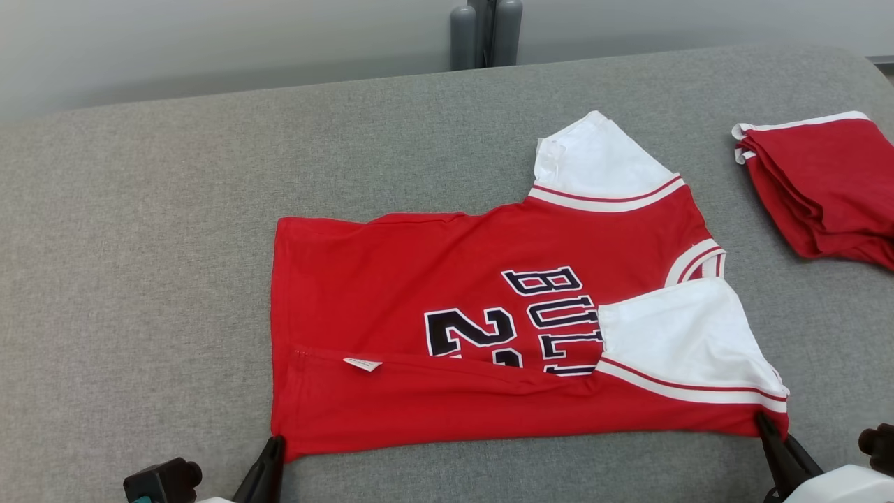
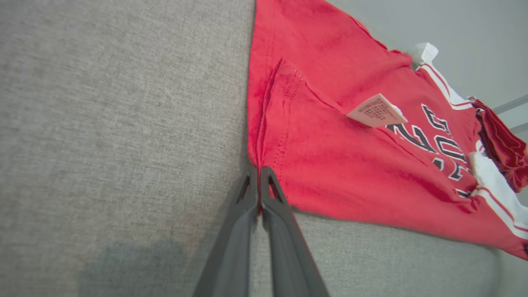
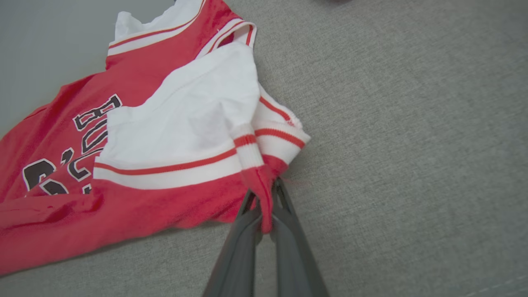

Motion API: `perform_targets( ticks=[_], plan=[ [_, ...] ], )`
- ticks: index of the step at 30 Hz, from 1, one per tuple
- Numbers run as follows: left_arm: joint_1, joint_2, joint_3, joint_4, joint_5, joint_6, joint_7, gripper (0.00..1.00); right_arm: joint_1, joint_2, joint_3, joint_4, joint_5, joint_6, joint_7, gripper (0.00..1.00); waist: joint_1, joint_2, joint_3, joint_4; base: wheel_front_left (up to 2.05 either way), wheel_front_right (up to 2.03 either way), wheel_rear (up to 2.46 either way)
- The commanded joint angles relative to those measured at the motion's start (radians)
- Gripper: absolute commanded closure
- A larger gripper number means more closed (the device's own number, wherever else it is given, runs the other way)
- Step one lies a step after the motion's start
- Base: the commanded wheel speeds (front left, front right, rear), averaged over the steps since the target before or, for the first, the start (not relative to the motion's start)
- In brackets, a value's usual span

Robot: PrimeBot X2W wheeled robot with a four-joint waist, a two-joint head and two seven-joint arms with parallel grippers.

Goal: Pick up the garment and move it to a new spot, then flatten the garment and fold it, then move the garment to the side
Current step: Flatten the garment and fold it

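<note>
Head view shows you the red jersey (image 1: 489, 279) mid-frame on the grey bench (image 1: 140, 244), its near edge turned up over the lettering, so this looks like the folding step. Your left tool (image 1: 274, 443), lower left, is clamped on the hem corner; your right tool (image 1: 765, 423), lower right, is clamped on the shoulder corner. Next, I judge, let go of both corners. Left wrist view shows the care label (image 2: 376, 110) standing up; head view adds a folded red pile (image 1: 824, 188) at upper right.
</note>
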Motion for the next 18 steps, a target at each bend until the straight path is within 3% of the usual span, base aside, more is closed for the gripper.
perform_targets(
  ticks=[1,2,3,12,18],
  plan=[
    [-0.015,0.007,0.008,0.007,0.0,0.001,-0.009,0.68,-0.012,-0.003,-0.008,0.008,-0.005,0.0,-0.017,0.27,0.0,0.0,-0.002,-0.002,0.0,0.0,0.0],
    [-0.02,0.01,0.01,0.014,0.005,0.001,-0.015,0.18,-0.019,-0.003,-0.014,0.012,-0.012,0.0,-0.04,0.0,0.0,0.0,-0.003,-0.004,0.0,0.0,0.0],
    [-0.022,0.011,0.011,0.019,0.006,0.0,-0.017,0.0,-0.019,-0.002,-0.018,0.024,-0.017,0.0,-0.052,0.0,0.0,0.0,-0.004,-0.004,0.0,0.0,0.0],
    [-0.058,0.064,0.044,-0.005,0.048,0.018,-0.047,0.0,-0.033,-0.011,-0.041,0.035,-0.047,0.0,-0.111,0.0,0.0,0.0,-0.007,-0.016,0.0,0.0,0.0],
    [-0.19,0.131,0.027,0.007,0.108,-0.002,-0.004,0.0,-0.09,-0.047,-0.027,-0.006,-0.078,0.0,-0.131,0.0,0.0,0.0,-0.002,-0.028,0.0,0.0,0.0]
  ],
)
